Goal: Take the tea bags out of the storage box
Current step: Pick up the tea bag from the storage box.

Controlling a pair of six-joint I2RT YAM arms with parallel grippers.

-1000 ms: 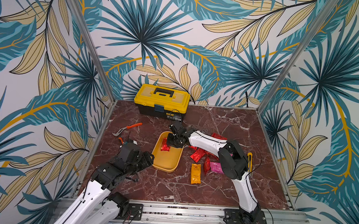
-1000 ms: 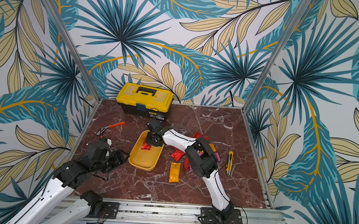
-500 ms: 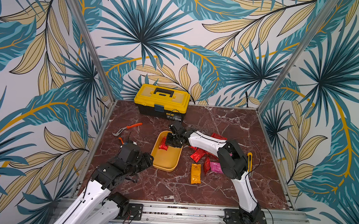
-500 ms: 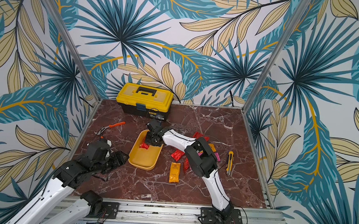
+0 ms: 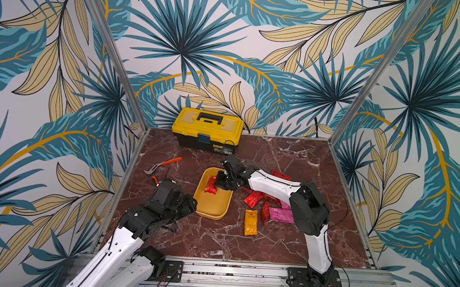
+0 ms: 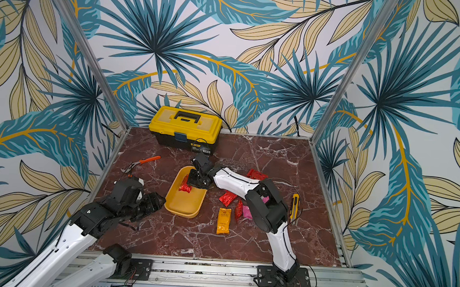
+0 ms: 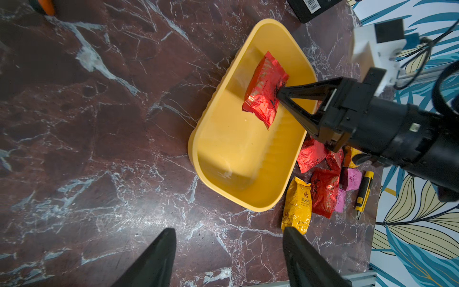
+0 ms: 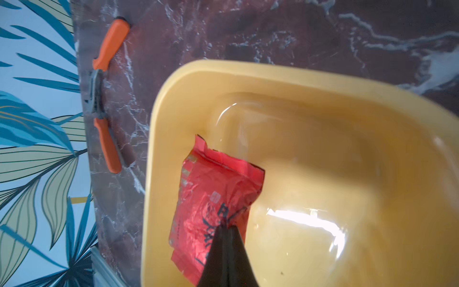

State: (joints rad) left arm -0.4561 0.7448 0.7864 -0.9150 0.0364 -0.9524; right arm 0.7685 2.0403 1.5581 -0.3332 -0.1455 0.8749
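While the left fingers [image 7: 159, 258] are held apart and empty at the storage box's [image 5: 212, 204] eight o'clock, no change is seen there. At the box's three to four o'clock, red, pink and orange tea bags [image 5: 253, 199] are already laid on the marble surface [image 5: 217, 244]. Inside the yellow box only one red tea bag [image 7: 263, 92] is seen, toward its twelve o'clock end. Over the last second the right fingers [image 8: 224, 248], slightly parted before, have been shut onto that bag's edge. It is now pinched, though not yet carried past the walls. A lift out toward three o'clock would likely finish the task. Beyond, at twelve o'clock, the toolbox [image 5: 207, 129] is left untouched.
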